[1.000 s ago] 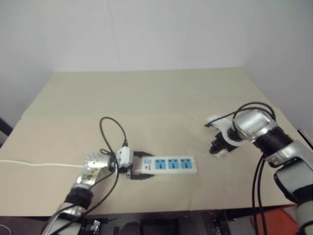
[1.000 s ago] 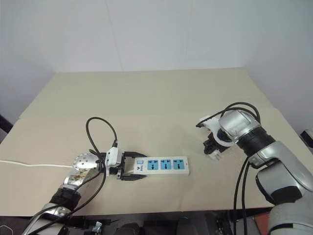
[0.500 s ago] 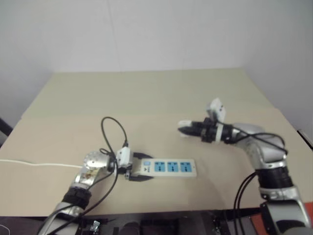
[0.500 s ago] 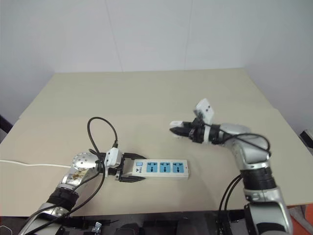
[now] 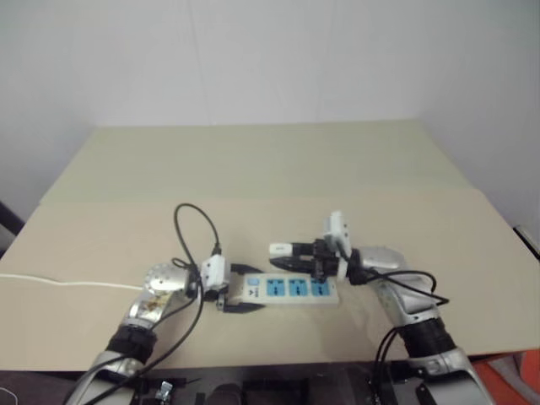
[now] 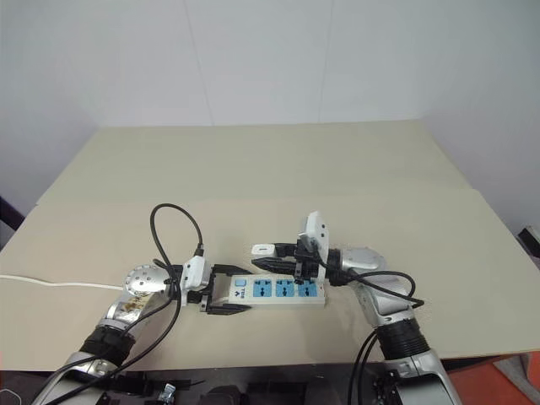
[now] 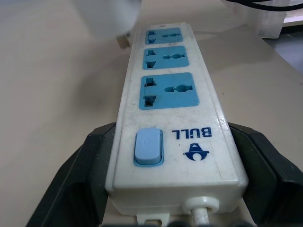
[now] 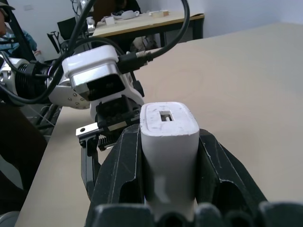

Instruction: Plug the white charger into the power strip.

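White charger (image 8: 168,137) clamped in right pincer (image 6: 274,251).

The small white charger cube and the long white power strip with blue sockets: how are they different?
The small white charger cube is short and chunky; the long white power strip is a flat bar, far longer. The charger is plain white; the strip has three blue sockets. The charger is held up by the right gripper; the strip lies on the table, its switch end between the left gripper's fingers. Both are white plastic.
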Robot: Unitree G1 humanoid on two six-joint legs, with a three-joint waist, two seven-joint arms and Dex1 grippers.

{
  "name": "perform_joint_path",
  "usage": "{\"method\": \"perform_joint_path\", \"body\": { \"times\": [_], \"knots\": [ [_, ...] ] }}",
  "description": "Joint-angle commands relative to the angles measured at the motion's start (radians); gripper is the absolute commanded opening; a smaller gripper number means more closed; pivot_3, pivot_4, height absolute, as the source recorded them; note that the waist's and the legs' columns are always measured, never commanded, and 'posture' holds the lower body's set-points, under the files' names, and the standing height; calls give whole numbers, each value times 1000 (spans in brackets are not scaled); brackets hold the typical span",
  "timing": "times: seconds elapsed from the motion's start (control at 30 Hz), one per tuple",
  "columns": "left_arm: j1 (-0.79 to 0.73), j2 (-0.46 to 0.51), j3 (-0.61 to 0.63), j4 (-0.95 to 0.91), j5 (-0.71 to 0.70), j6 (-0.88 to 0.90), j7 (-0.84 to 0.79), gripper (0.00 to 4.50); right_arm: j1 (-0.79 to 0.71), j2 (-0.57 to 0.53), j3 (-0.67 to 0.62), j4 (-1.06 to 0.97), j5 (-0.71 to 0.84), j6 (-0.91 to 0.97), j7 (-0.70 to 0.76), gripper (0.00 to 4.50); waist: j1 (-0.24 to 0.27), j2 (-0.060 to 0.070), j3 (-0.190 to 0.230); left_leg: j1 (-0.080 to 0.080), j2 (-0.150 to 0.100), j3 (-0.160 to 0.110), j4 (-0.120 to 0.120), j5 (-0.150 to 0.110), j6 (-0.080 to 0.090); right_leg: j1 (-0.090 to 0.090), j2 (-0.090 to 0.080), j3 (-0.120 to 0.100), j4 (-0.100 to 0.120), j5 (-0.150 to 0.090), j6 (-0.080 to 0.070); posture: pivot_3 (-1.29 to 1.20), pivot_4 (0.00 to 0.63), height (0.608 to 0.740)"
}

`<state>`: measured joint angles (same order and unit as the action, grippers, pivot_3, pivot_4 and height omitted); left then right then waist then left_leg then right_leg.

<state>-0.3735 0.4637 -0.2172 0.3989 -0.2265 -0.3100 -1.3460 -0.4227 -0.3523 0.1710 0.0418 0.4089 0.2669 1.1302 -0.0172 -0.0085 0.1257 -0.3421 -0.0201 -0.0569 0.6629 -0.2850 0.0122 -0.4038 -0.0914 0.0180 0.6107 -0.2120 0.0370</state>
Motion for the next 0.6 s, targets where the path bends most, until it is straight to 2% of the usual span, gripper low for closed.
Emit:
{"method": "perform_joint_path", "body": {
  "times": [0.03, 0.6],
  "knots": [
    [21, 18, -24, 7, 43, 5, 1, 3305, -1, 20, 3, -5, 1, -45, 7, 1100, 0, 0, 0, 0, 0, 0, 0, 0, 0, 0, 0, 0, 0, 0, 0, 0, 150, 740],
    [18, 20, -23, 3, 42, 23, 12, 3305, 16, 45, 49, 75, -64, -150, 19, 1100, 0, 0, 0, 2, 0, 0, 0, 0, 0, 1, 0, 0, 0, 0, 0, 0, 150, 740]
  ]
}}
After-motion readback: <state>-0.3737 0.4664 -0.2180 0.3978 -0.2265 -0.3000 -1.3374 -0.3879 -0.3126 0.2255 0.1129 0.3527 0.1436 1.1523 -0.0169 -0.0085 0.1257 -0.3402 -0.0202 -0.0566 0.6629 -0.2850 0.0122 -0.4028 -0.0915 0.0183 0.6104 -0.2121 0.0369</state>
